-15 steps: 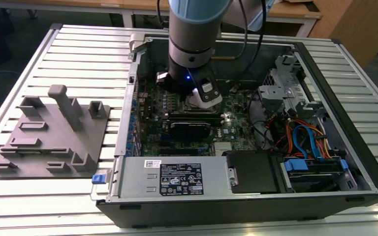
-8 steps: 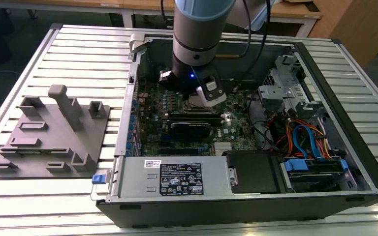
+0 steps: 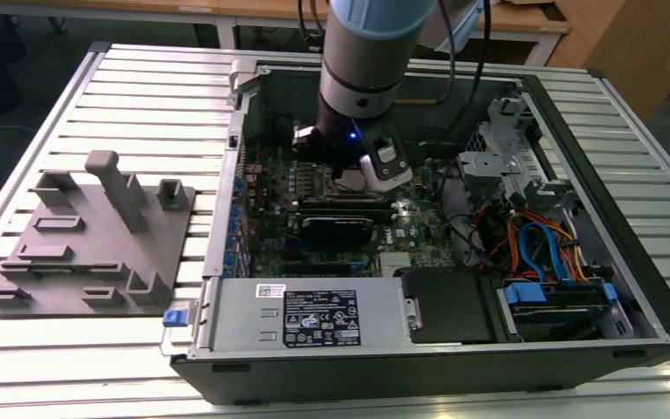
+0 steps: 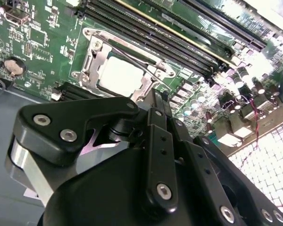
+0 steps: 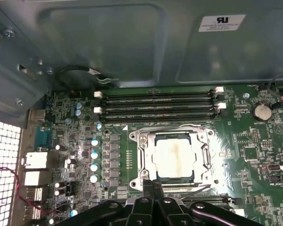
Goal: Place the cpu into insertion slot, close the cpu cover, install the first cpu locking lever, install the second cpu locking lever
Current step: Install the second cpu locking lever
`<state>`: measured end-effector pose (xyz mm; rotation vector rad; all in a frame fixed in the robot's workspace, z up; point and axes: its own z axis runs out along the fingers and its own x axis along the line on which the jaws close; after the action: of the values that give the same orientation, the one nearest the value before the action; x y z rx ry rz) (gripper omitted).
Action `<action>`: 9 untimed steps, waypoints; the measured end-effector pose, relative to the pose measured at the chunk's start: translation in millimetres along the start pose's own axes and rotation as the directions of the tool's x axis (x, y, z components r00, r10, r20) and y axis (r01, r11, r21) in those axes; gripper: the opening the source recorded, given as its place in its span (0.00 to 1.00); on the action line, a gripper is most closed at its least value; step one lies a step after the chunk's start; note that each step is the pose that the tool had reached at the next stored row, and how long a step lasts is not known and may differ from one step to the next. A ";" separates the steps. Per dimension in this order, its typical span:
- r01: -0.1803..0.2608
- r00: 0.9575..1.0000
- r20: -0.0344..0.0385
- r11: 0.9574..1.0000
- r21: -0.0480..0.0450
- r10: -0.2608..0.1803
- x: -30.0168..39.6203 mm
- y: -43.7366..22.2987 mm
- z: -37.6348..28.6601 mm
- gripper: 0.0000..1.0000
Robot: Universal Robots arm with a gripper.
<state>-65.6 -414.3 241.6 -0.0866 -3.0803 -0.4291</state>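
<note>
Gripper point(image 5: 153, 188) fingers pressed together, holding nothing we see, sits at the slot point(image 5: 174, 160) edge; cpu point(image 5: 173, 157) seated, cover point(image 5: 146, 157) down.

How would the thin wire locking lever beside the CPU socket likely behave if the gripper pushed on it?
The locking lever is a thin bent wire, so it is probably springy. It looks smooth, so the gripper might slip off. The cpu cover under it looks like stiff plate.

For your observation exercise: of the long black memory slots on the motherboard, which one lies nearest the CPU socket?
In the first wrist view, the lowest of the black memory slots, running directly alongside the cpu cover; the others sit farther off.
</note>
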 end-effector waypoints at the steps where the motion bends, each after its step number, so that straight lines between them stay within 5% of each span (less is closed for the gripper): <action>1: -0.002 1.000 -0.003 1.000 0.000 0.002 -0.7 -0.9 -0.3 0.10; 9: -0.016 1.000 -0.014 1.000 0.001 0.016 -3.8 -10.0 -2.1 0.10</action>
<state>-62.4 -424.8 240.7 -0.1073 -3.0637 -0.4265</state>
